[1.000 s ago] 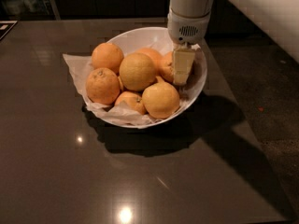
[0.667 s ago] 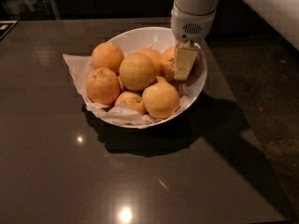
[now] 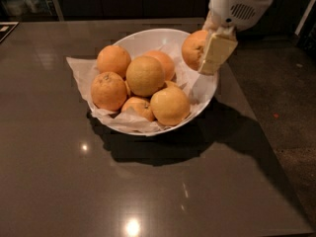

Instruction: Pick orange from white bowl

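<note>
The white bowl [image 3: 204, 92] stands on the dark table, lined with crinkled white paper and holding several oranges. My gripper [image 3: 201, 57] hangs from the white arm at the upper right, just above the bowl's right rim. It is shut on the orange [image 3: 192, 48], a deep-orange fruit held clear of the others. One pale finger [image 3: 217, 52] lies across the orange's right side; the other finger is hidden behind the fruit.
In the bowl, a paler yellowish orange [image 3: 144, 75] sits on top and a smooth yellow-orange one [image 3: 170, 105] at the front. The paper [image 3: 79, 69] hangs over the left rim. The table's right edge [image 3: 256, 132] borders a speckled floor.
The gripper was down in the bowl's right side among the fruit. It has risen up and to the right with the orange in it, which is now above the rim.
</note>
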Robot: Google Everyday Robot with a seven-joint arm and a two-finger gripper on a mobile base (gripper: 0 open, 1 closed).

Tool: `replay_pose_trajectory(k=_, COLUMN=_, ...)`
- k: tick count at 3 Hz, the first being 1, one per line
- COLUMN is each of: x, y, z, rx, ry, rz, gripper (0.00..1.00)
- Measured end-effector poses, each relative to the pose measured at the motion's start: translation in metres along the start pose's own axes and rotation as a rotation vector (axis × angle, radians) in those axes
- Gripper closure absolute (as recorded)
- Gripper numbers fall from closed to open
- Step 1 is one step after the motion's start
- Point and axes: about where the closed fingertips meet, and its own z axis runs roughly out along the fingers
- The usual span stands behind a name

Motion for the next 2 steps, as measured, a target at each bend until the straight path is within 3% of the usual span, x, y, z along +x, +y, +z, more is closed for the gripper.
replay_pose_trajectory(k=1, x=0.0011, y=0.0195, z=-0.033, rx=0.052, ry=-0.112, rz=-0.024, gripper=1.0)
replay_pose_trajectory(k=2, x=-0.0026, y=0.019, z=-0.0371, rx=0.055, ry=-0.131, rz=-0.031, gripper=1.0)
